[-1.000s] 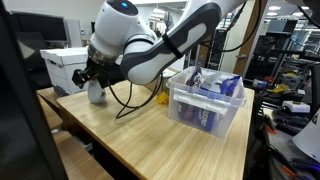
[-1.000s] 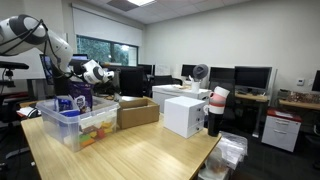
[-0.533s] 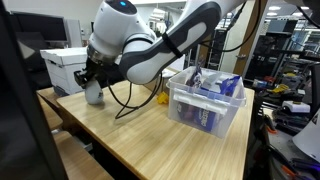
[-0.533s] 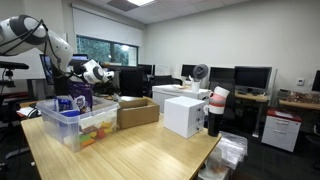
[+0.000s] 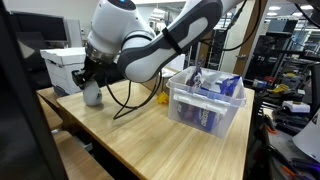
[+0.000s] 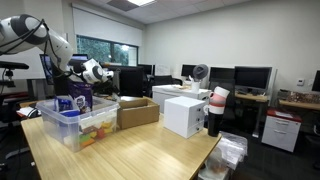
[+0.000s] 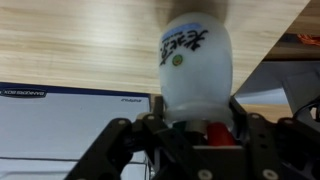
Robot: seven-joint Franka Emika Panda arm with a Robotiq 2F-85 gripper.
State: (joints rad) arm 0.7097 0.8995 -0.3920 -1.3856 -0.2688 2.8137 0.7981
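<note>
Grips a small white plastic bottle (image 7: pixel 195 65) in the pincer (image 7: pixel 195 124), jaws part-way closed and pressed on both sides of its smooth, rounded body, which bears dark printed characters, a green dot and a bit of red at the end nearest the wrist. Holds it low at the corner of the pale wood-grain table (image 5: pixel 150 140), near a white cardboard box (image 5: pixel 62 66), touching the surface or not, cannot tell. Shares that table, well apart, with a clear rectangular plastic bin (image 5: pixel 205 112) stocked with glossy purple and blue snack packets (image 5: pixel 215 84).
</note>
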